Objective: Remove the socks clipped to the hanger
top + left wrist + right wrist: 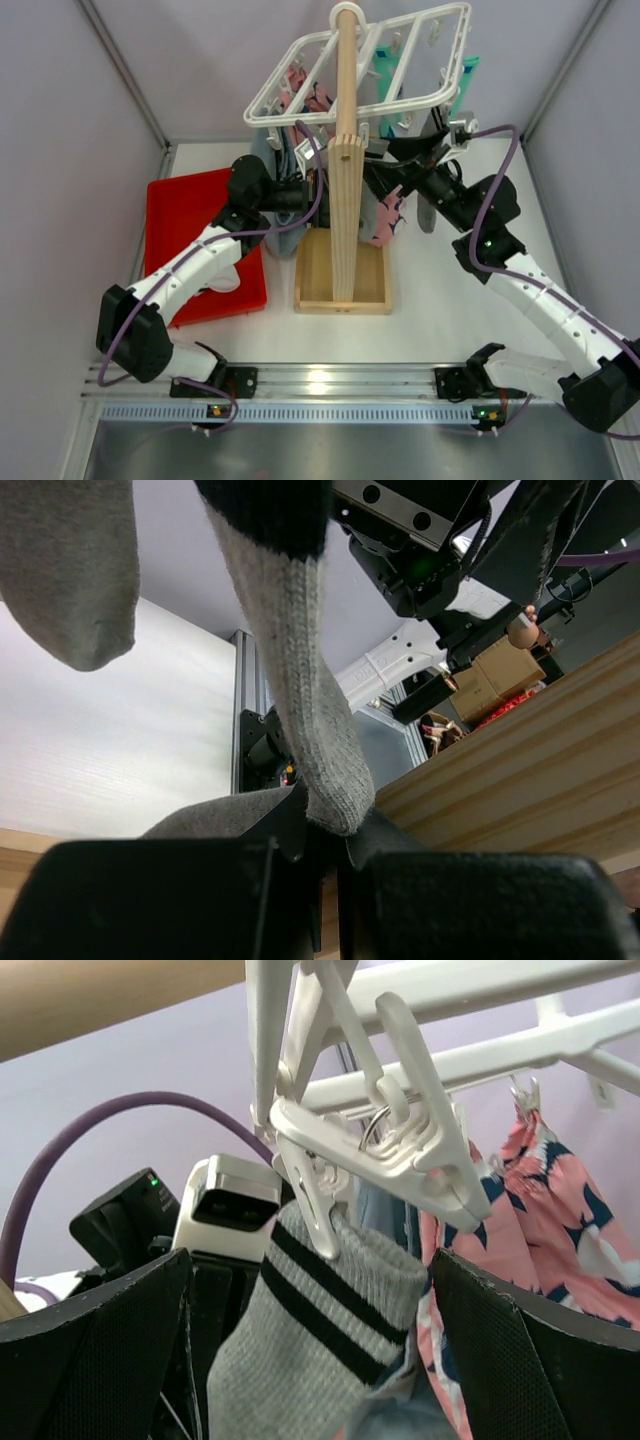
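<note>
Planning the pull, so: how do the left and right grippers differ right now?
The left gripper is shut on the lower end of a grey sock; the right gripper is open, jaws flanking a striped sock. The left grips low on hanging fabric; the right sits up at the white clip. Both are at socks under the hanger.

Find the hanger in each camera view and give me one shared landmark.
Top external: hanger upper centre, on the wooden post.
Left wrist: not in it.
Right wrist: across the top, one clip holding a striped sock.
Shared landmark: the wooden post.
</note>
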`<state>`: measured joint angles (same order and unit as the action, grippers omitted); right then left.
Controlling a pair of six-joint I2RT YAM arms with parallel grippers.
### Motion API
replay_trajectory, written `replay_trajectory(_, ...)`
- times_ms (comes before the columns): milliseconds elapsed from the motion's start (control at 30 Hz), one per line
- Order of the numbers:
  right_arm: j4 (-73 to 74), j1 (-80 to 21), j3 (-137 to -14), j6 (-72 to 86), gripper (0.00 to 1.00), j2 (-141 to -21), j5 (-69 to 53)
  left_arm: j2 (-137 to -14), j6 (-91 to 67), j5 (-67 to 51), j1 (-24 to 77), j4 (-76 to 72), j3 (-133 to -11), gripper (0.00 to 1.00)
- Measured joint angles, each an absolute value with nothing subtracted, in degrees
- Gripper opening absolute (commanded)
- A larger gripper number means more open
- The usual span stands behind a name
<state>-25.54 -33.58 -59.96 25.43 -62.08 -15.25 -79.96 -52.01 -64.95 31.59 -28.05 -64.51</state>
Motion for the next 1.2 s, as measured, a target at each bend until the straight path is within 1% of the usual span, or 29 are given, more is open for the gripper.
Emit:
replay_trajectory(233,-35.48,-33.21,-59.96,28.82,0.99,-67.81,-17.1,-79.96,-51.99,-65.01,31.59,-28.05,-64.51,0.0)
replay_trajectory(300,-37.04,-33.19,-59.96,29.65,0.98,-68.99,-17.39,-79.96,-51.99,-65.04,31.59,-28.05,-64.51,0.0)
replay_trajectory(500,-40.16,-33.1,-60.14,31.31,0.9,-71.18,-18.65,-79.96,-52.01,-65.1,31.59,-28.05,-64.51,0.0)
replay_trajectory(600,-41.58,-32.95,-60.14,32.45,0.84,-71.61,-19.31,-79.96,-51.99,-65.1,31.59,-28.05,-64.51,0.0)
replay_trajectory(633,-42.35,-32.84,-60.12,32.97,0.8,-71.66,-19.59,-79.96,-51.99,-65.12,31.59,-28.05,-64.51,0.0)
replay_trajectory(733,-45.54,-32.23,-60.12,35.2,0.75,-71.66,-20.58,-79.96,-51.99,-65.12,31.59,-28.03,-64.51,0.0)
replay_trajectory(833,-49.74,-30.7,-60.1,38.24,0.71,-71.77,-22.02,-79.96,-51.99,-65.12,31.59,-28.05,-64.51,0.0)
replay_trajectory(967,-54.26,-28.14,-60.25,41.78,0.7,-73.06,-24.29,-79.96,-51.99,-65.12,31.59,-28.03,-64.51,0.0)
replay_trajectory(1200,-55.05,-27.22,-61.3,44.45,0.7,-76.88,-27.46,-79.99,-51.99,-65.12,31.59,-28.05,-64.51,0.0)
